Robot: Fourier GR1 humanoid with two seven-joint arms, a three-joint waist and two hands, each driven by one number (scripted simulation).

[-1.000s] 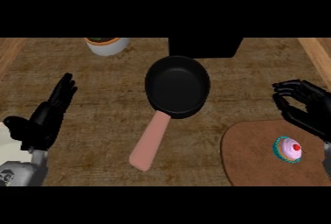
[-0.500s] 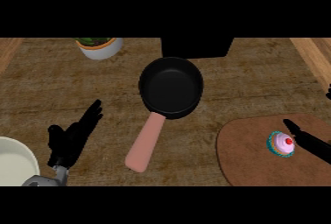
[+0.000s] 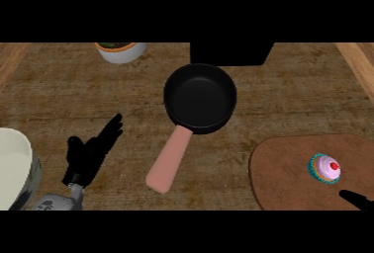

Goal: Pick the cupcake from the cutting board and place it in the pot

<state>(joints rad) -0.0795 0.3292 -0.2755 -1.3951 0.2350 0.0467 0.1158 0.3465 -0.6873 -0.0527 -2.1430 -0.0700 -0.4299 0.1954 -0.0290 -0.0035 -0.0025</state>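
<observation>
The left hand (image 3: 91,155) stands at the lower left over the dark, rough-grained counter (image 3: 292,108), its black fingers straight and spread a little, holding nothing; its grey forearm enters from the bottom edge. Just to its left sits a pale cream round vessel with a grey wall (image 3: 15,168), only partly in view. Of the right hand (image 3: 358,200) only a black tip shows at the lower right corner, over the near edge of the cutting board, and I cannot tell whether it is open or closed. The cutting board (image 3: 285,168) is a smooth, rounded brown slab, and the one cupcake (image 3: 326,168) sits on its right part, teal wrapper, pink frosting, red top, just beyond that black tip. Between the hands lies one round black pan (image 3: 200,97) with a long pink handle (image 3: 169,160) pointing toward the lower edge. At the top stand a white pot holding greenery (image 3: 120,51) and a black box (image 3: 231,53).
</observation>
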